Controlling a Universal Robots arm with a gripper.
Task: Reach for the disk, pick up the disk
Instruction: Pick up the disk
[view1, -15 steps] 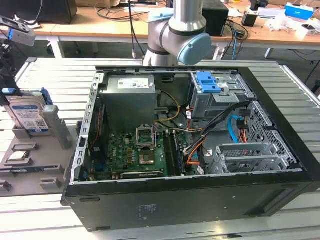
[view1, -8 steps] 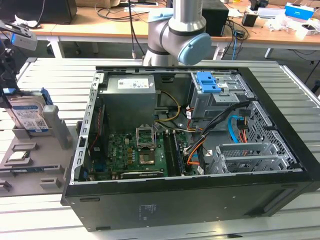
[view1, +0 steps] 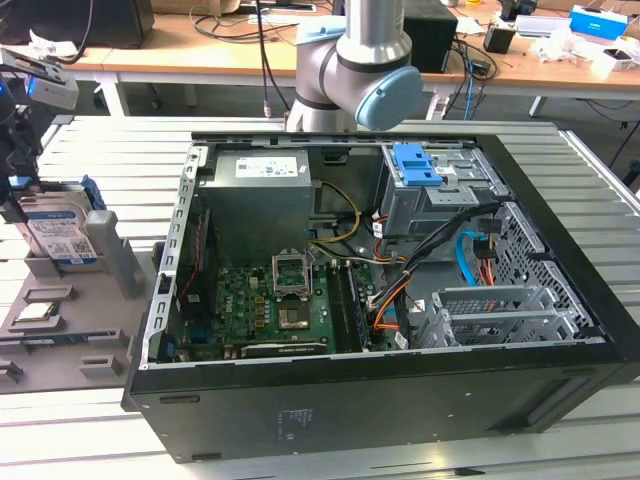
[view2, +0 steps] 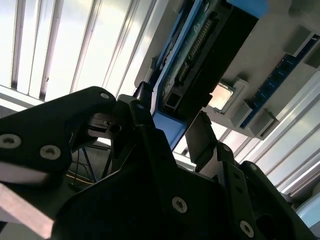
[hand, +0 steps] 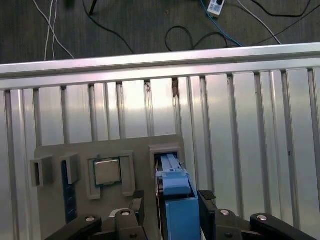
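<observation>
Two fingers (hand: 207, 205) of the gripper (hand: 172, 205) are spread, one on each side of the disk (hand: 176, 200), straddling its blue rail. In both wrist views there's a small gap on one side and the other finger is just beside the rail, so it's not clamped. The disk stands on edge in a slot of the grey holder (hand: 50, 150), at the far left of the exterior view, label facing that camera. A chip (hand: 107, 172) sits in a pocket of the same holder, beside the disk slot. The holder lies flat on a ribbed aluminium table (hand: 235, 140). An open computer case (view1: 380, 400) takes the middle of the exterior frame, just beside the holder. The arm (view1: 350, 60) is at upper centre. There's dark floor (hand: 150, 65) past the table edge, and cluttered wooden desks (view1: 180, 60) along the top of the exterior frame.
</observation>
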